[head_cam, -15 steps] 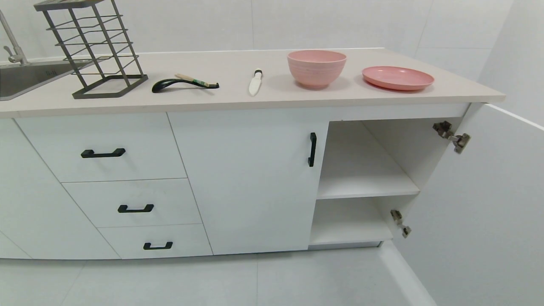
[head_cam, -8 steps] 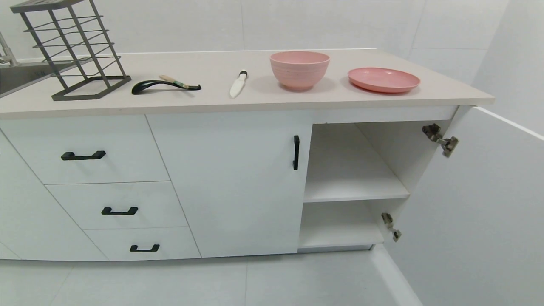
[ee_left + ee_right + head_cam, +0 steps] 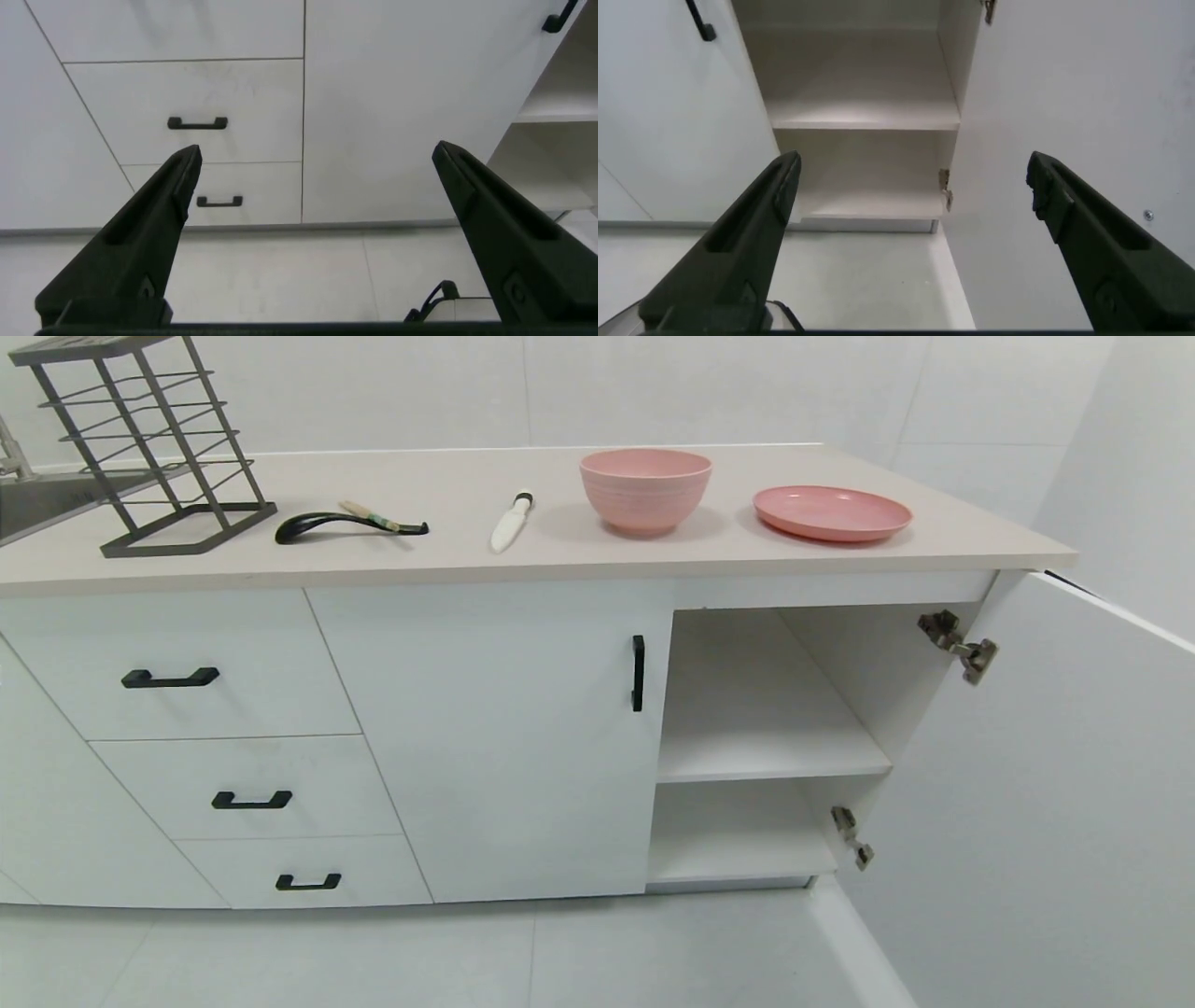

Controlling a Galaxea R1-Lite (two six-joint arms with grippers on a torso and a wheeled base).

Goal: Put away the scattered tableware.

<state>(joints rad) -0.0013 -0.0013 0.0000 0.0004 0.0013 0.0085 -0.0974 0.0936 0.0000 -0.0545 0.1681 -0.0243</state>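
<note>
Jaws first: the left jaws are spread wide with nothing between them, hanging low in front of the drawers. The right jaws are the same, gaping and holding nothing, facing the open cupboard with its two shelves. The cupboard door is swung right out on the robot's right.

So as far as I can judge, the only prep done is that open door. None of the actual putting away has happened, and every piece I can see sits up on the desk.

Going back from the front edge, the white knife lies closest. Its long axis runs roughly front to back, the pale end towards the edge and the black end towards the wall, slanted a bit. Left of it is a black ladle lying lengthwise along the desk, scoop end towards the wire rack and handle tip pointing at the knife. A small wooden stick lies just behind the handle at an angle, and I can't tell if they're touching.

Right of the knife, the pink bowl stands upright with its mouth up. The pink plate lies flat just beside it, near the desk's right end. A sink sits at the far left behind the rack.

That leaves everything to do: bowl, plate, knife, ladle, stick.
</note>
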